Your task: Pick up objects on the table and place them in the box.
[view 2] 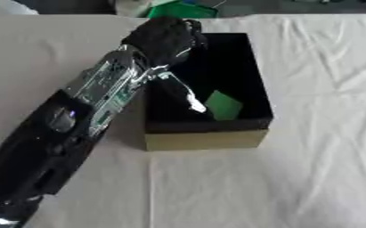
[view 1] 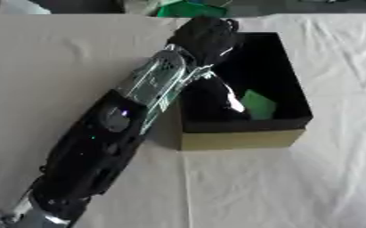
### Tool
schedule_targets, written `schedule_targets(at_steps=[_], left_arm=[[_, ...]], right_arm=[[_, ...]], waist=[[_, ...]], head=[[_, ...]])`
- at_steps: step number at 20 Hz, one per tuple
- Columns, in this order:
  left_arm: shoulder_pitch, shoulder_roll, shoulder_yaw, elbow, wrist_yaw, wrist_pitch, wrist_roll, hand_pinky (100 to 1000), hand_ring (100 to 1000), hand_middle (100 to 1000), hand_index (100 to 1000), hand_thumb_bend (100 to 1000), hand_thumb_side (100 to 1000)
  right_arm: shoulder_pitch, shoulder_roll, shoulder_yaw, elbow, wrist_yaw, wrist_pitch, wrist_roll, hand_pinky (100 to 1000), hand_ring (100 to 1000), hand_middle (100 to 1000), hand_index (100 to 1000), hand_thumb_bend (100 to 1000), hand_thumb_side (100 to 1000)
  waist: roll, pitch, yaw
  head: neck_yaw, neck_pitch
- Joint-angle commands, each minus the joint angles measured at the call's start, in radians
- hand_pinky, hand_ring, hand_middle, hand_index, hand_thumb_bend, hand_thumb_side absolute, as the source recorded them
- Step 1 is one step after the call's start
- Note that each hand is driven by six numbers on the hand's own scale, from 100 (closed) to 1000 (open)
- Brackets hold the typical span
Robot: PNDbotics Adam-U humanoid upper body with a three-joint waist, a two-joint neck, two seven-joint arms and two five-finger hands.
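A white cloth-covered table (view 1: pixel 294 187) fills both views. The left arm (view 1: pixel 115 133) crosses it diagonally, its elbow end cut off in the right eye view. The box (view 2: pixel 205 139), black inside with a tan front wall, sits mid-table. The left hand (view 1: pixel 209 38) hangs over the box's far left corner; whether its fingers are open or curled cannot be told. A green object (view 2: pixel 223 106) lies inside the box, by the front wall.

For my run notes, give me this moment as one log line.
left hand: over box's far left corner, fingers unclear | box: holds green item | right hand: not seen | white cloth
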Motion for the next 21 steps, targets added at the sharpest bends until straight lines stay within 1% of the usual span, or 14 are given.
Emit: schedule_targets(at_steps=[1,3,4,6,9,11,13,18,21], left_arm=[[-0.015,0.024,0.019,-0.068,0.037,0.027,0.032,639,666,700,768,926,750],[-0.011,0.039,0.027,-0.116,0.078,0.045,0.052,625,650,687,757,901,726],[-0.007,0.048,0.034,-0.146,0.107,0.057,0.061,609,631,673,744,858,701],[0.003,0.077,0.048,-0.214,0.183,0.086,0.075,591,614,660,733,846,691],[0.026,0.142,0.09,-0.342,0.347,0.144,0.108,562,588,636,711,838,667],[0.042,0.192,0.121,-0.415,0.437,0.186,0.141,556,583,629,705,839,658],[0.064,0.238,0.146,-0.477,0.522,0.215,0.167,552,579,626,701,837,651],[0.148,0.355,0.214,-0.623,0.722,0.261,0.242,552,583,631,704,842,661],[0.218,0.428,0.263,-0.707,0.831,0.281,0.324,557,587,633,706,837,668]], right_arm=[[-0.004,-0.02,-0.011,-0.02,0.0,-0.001,-0.005,869,789,803,827,100,1000],[-0.002,-0.024,-0.013,-0.02,0.002,-0.003,-0.007,869,789,803,826,100,1000],[-0.002,-0.027,-0.014,-0.02,0.003,-0.004,-0.009,868,789,803,826,100,1000],[-0.001,-0.033,-0.016,-0.02,0.004,-0.007,-0.015,868,788,802,826,100,1000],[0.006,-0.042,-0.021,-0.02,0.009,-0.009,-0.022,868,788,802,826,100,1000],[0.009,-0.047,-0.023,-0.02,0.013,-0.01,-0.026,868,788,803,826,100,1000],[0.014,-0.052,-0.025,-0.02,0.017,-0.01,-0.03,868,789,803,826,100,1000],[0.019,-0.063,-0.032,-0.02,0.025,-0.016,-0.039,868,790,804,827,100,1000],[0.026,-0.07,-0.037,-0.02,0.031,-0.02,-0.046,869,790,804,827,100,1000]], waist=[[-0.005,-0.03,0.002],[-0.004,-0.033,0.006],[-0.004,-0.035,0.009],[-0.002,-0.038,0.017],[0.0,-0.044,0.033],[0.001,-0.047,0.043],[0.002,-0.05,0.053],[0.0,-0.056,0.073],[-0.001,-0.058,0.086]], head=[[-0.006,-0.001],[-0.01,0.004],[-0.012,0.007],[-0.021,0.017],[-0.044,0.033],[-0.057,0.041],[-0.067,0.045],[-0.081,0.049],[-0.076,0.046]])
